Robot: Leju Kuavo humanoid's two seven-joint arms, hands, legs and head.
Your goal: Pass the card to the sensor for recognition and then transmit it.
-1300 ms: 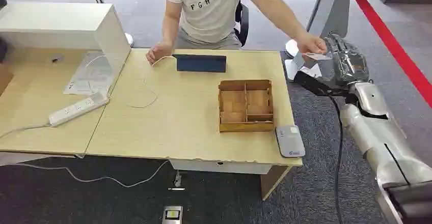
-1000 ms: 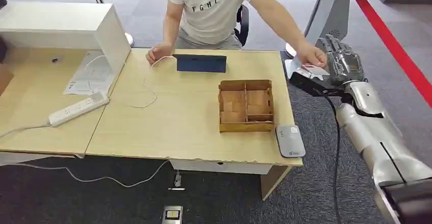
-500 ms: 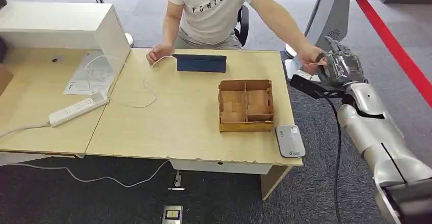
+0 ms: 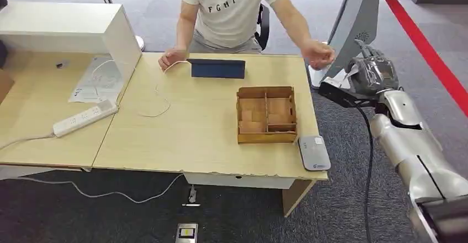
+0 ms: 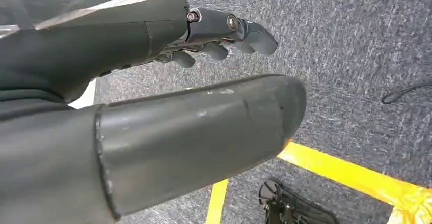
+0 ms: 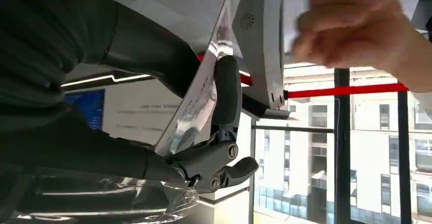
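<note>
Card [image 6: 204, 94] gripped in right hand [image 4: 371, 76] beside wooden desk [image 4: 182, 132]; grey carpet [image 4: 342, 199]; left hand [image 5: 168, 81] holds nothing.

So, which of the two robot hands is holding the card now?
The right hand, raised beside the table's far right corner, pinches the card. The left hand hangs over the grey carpet with nothing in it.

an office or demo hall is shown. two light wooden desks [image 4: 209, 138] are set side by side on grey carpet [image 4: 342, 199], with a white power strip [image 4: 85, 117] and papers [image 4: 99, 83] laid on them. a person [image 4: 232, 11] is seated on an office chair [image 4: 264, 25] behind the desk. a red barrier belt and yellow lines [image 5: 351, 175] of floor tape are seen. through tall windows [image 6: 367, 152], city buildings are seen.
</note>
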